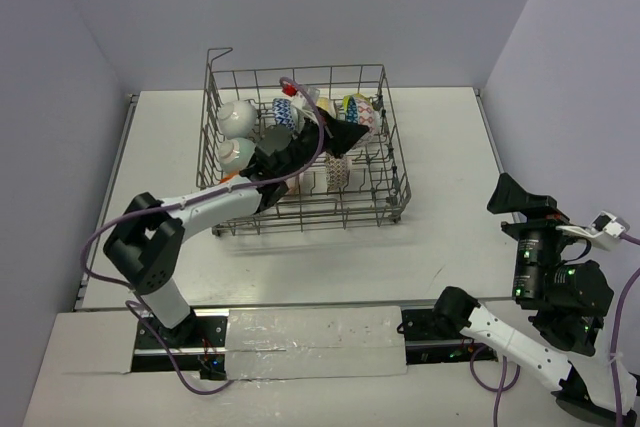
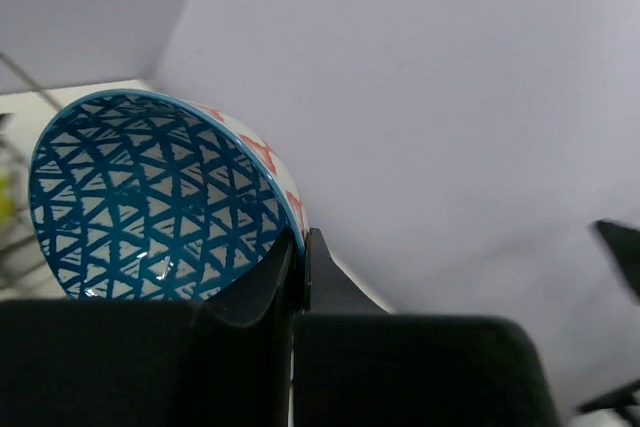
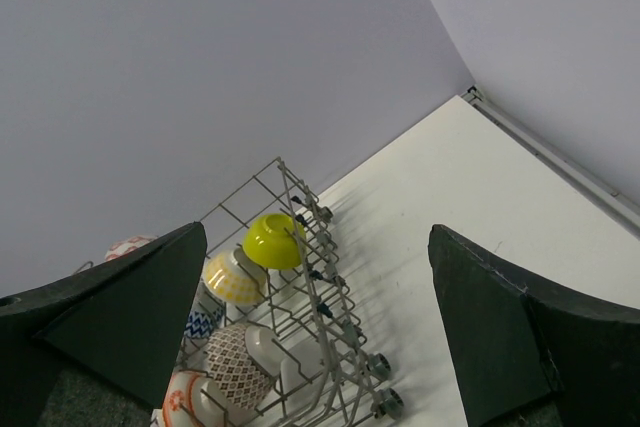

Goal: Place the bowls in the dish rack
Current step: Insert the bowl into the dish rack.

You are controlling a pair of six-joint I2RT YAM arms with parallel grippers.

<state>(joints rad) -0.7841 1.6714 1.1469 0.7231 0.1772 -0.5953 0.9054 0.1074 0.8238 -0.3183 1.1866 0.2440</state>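
Observation:
My left gripper [image 2: 300,247] is shut on the rim of a bowl [image 2: 150,197] that is blue-patterned inside and red-and-white outside. In the top view the left gripper [image 1: 345,135] reaches over the right half of the dish rack [image 1: 300,71]. White bowls [image 1: 237,117] stand along the rack's left side. The right wrist view shows the dish rack [image 3: 300,197] holding a lime bowl [image 3: 273,240], a pale yellow bowl [image 3: 233,277], a brown-patterned bowl [image 3: 238,362] and an orange bowl [image 3: 183,402]. My right gripper [image 3: 318,237] is open and empty, and in the top view the right gripper [image 1: 518,197] stands well right of the rack.
The rack sits at the back middle of the white table [image 1: 450,147], close to the grey back wall. Side walls stand on both sides. A purple cable [image 1: 300,87] loops over the rack from the left arm.

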